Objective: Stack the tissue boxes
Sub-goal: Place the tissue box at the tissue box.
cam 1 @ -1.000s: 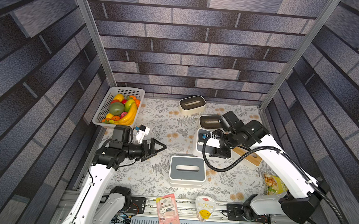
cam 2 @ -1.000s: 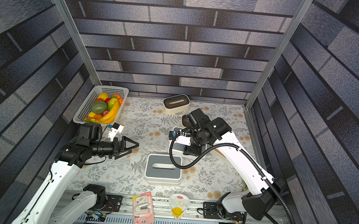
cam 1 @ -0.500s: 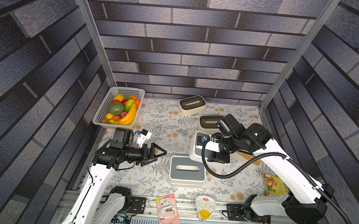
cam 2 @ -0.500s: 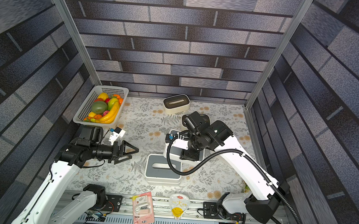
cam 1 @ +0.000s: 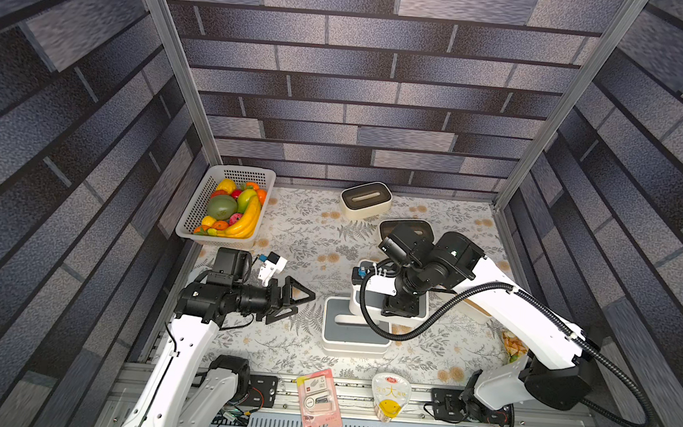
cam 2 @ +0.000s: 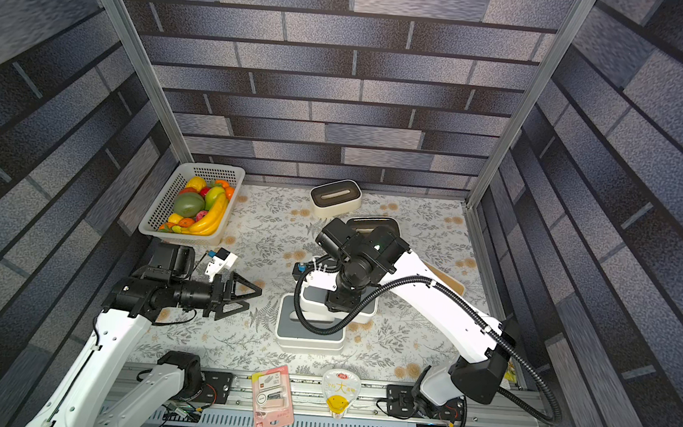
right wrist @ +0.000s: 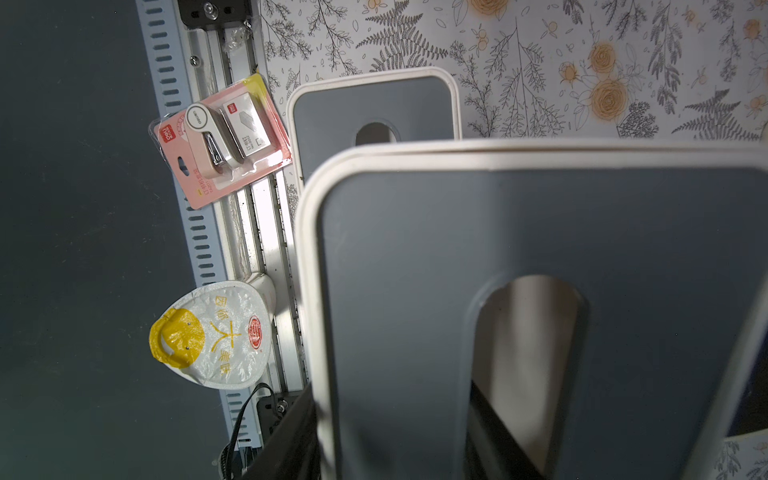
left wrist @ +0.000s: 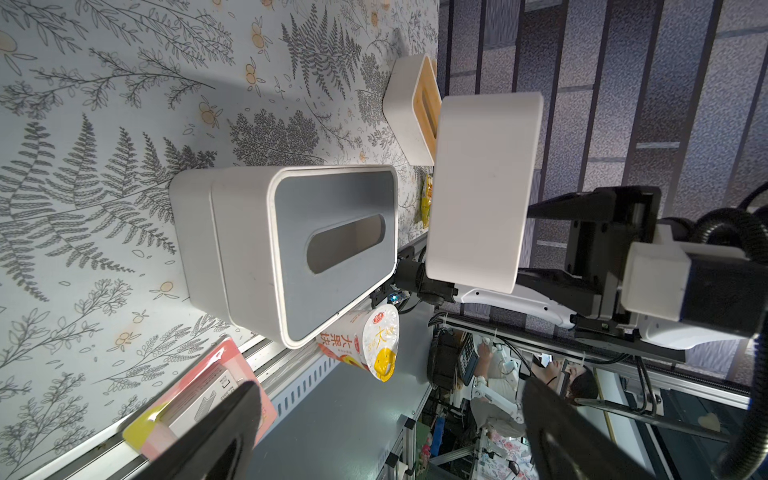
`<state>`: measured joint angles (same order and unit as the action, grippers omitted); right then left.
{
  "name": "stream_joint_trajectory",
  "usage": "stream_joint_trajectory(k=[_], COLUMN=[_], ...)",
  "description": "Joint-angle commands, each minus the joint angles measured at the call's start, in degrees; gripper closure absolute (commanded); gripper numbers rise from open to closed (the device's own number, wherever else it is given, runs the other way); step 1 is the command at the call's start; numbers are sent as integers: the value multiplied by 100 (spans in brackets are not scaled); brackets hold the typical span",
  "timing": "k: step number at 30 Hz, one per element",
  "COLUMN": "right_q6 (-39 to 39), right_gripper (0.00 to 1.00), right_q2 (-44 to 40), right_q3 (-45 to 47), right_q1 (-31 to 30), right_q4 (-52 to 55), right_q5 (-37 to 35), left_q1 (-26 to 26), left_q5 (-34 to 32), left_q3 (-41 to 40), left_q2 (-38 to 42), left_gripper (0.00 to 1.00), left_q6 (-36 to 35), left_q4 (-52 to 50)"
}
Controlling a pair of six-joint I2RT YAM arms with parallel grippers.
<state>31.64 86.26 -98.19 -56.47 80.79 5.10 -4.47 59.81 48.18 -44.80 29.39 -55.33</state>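
A white tissue box with a slate-grey lid (cam 1: 353, 332) (cam 2: 309, 337) (left wrist: 332, 249) stands near the table's front edge. My right gripper (cam 1: 399, 306) (right wrist: 395, 432) is shut on a second grey-lidded tissue box (cam 1: 372, 300) (left wrist: 478, 187) (right wrist: 415, 291), one finger in its slot and one outside the wall. That box hangs above the standing one, offset toward its back right, with a gap between them. My left gripper (cam 1: 303, 301) (left wrist: 390, 386) is open and empty, left of the standing box. A dark-brown-lidded box (cam 1: 366, 200) is at the back, another (cam 1: 407, 228) behind my right arm, and a wood-lidded one (left wrist: 411, 112) at the right.
A white fruit basket (cam 1: 188, 227) stands at the back left. A pink stapler pack (cam 1: 319, 400) and a sealed jelly cup (cam 1: 390, 395) lie on the front rail. A snack bag (cam 1: 512, 347) sits at the right edge.
My right arm has carried its grey-lidded box forward and left, from mid-table to over the standing grey-lidded box. My left gripper has shifted slightly toward that box, still open.
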Motion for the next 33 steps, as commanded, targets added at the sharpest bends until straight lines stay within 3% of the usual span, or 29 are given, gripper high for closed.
stream_joint_trajectory(k=[1,5,18,33], right_q6=[-201,-329,-684,-808], right_gripper=[61,62,62,62], right_q2=[-77,-48,49,383], right_q3=[-92,-139,14,28], right_q1=[-143,-317,-853,-1364], right_q4=[37,86,-149,-313], right_q5=[-67,-115,-213,-248], left_q1=[142,379,474,476], left_q5=[165,280,320,317], left_q3=[-276,-469,-1064,-989], left_q2=[220,567,1715,1968], left_gripper=[0,0,0,0], left_q6=[658,1002,1867,1701], left_q4=[398,478,481,15])
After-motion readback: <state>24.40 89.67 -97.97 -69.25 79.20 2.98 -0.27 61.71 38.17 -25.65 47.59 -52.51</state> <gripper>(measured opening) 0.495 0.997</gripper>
